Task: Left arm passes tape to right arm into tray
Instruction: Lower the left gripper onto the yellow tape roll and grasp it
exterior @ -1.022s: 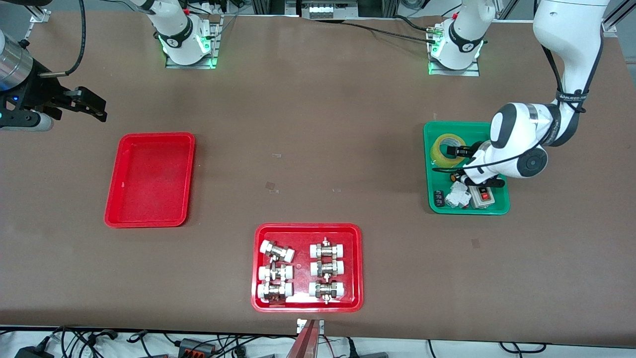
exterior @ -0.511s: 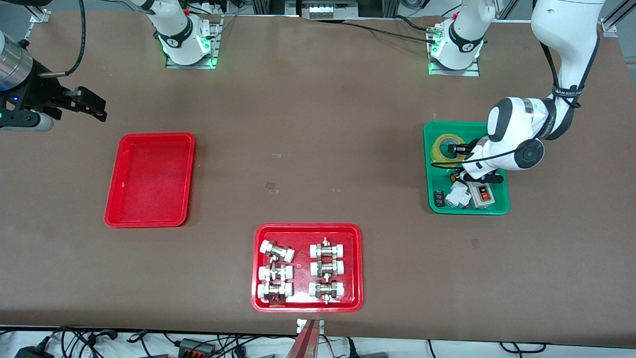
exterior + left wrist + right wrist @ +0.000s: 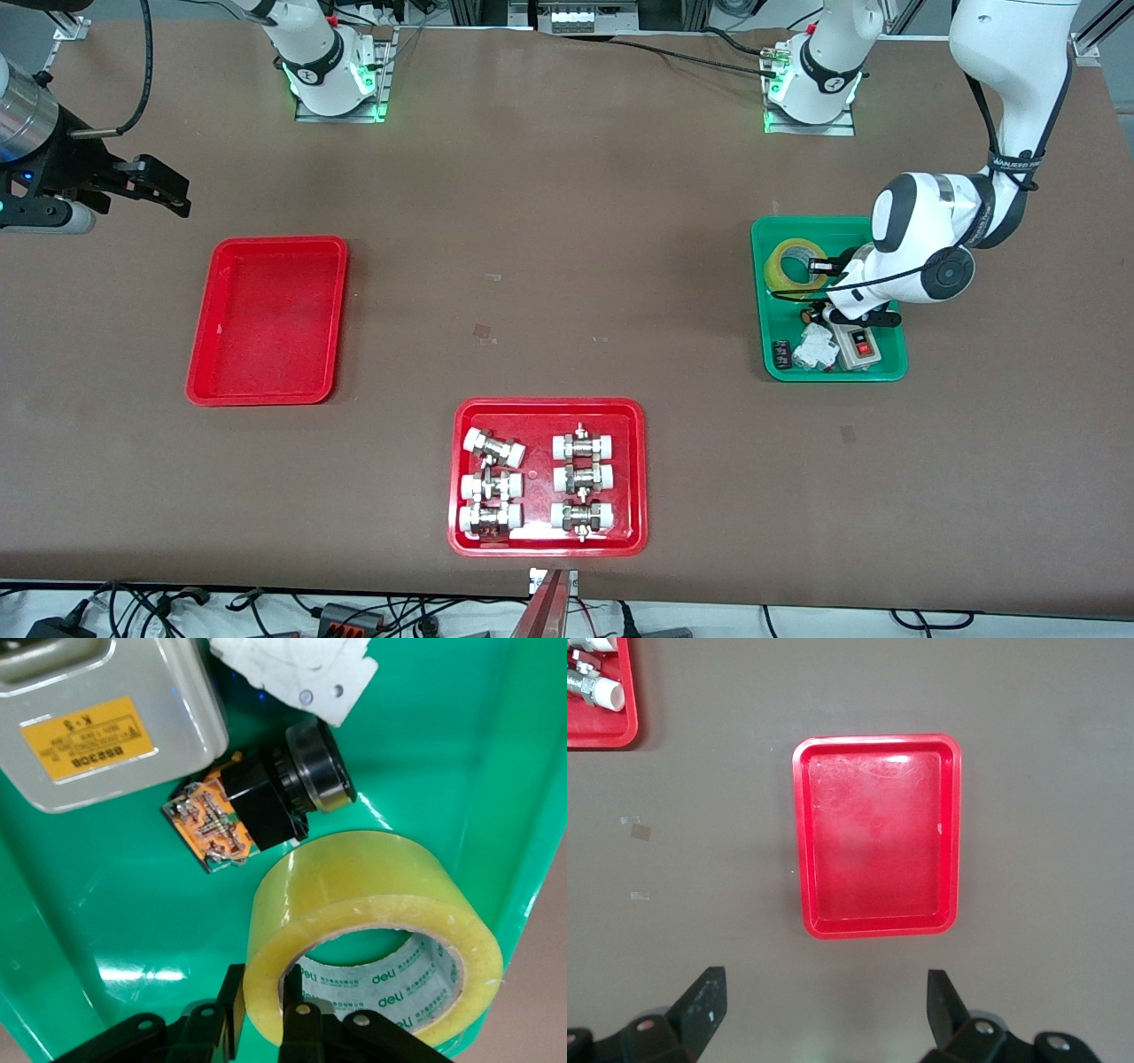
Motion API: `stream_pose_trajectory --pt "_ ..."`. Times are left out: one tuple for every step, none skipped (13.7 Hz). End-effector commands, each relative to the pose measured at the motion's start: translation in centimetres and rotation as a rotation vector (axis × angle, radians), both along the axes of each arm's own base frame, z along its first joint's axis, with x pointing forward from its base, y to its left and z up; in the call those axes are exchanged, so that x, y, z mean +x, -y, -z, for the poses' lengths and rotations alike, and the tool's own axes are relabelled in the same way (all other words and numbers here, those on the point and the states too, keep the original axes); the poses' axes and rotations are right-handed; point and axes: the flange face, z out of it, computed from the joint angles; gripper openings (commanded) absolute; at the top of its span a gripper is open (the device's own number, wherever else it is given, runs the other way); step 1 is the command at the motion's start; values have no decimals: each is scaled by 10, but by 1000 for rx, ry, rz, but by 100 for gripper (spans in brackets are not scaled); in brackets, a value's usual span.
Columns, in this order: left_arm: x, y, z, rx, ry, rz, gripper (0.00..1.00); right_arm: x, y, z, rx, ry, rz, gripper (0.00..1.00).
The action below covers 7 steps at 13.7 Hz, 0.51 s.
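The yellowish tape (image 3: 788, 266) lies in the green tray (image 3: 767, 359) at the left arm's end of the table. My left gripper (image 3: 819, 266) is down in that tray. In the left wrist view it (image 3: 263, 1005) is shut on the tape's (image 3: 354, 877) wall, one finger inside the core and one outside. My right gripper (image 3: 168, 190) is open and empty, and the arm waits in the air over bare table beside the plain red tray (image 3: 266, 319). The right wrist view shows that tray (image 3: 877, 833) empty below the open gripper (image 3: 824, 1001).
A red tray (image 3: 549, 409) with several white-capped metal fittings sits near the front edge. The green tray also holds a grey switch box (image 3: 97, 718), a black part with a small circuit board (image 3: 257, 806) and a white plastic piece (image 3: 292, 669).
My left arm's wrist has shifted a little over the green tray and the fingers have settled on the tape's wall. The green tray has slid slightly. The right arm has not moved.
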Motion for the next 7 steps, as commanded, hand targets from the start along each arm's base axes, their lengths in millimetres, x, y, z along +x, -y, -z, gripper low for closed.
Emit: stream_pose_trajectory --pt "-2 -1 -21 -5 18 -6 1 0 0 -4 -3 -1 2 100" --pt "3 0 -30 -5 24 -2 1 0 0 -4 -3 -1 2 100" --pt "8 1 -40 -7 9 -1 1 -1 0 -4 -3 -3 2 100" --pt "17 2 -53 -8 -5 2 1 -1 0 -4 -5 -3 2 100" --pt "26 2 -69 -10 -20 5 1 0 0 -5 -5 0 2 100" --pt "37 4 -89 -12 -34 12 1 -1 -1 -5 -3 -1 1 100" --pt "49 9 -114 -15 -45 22 1 -1 -1 -5 -3 -1 1 100"
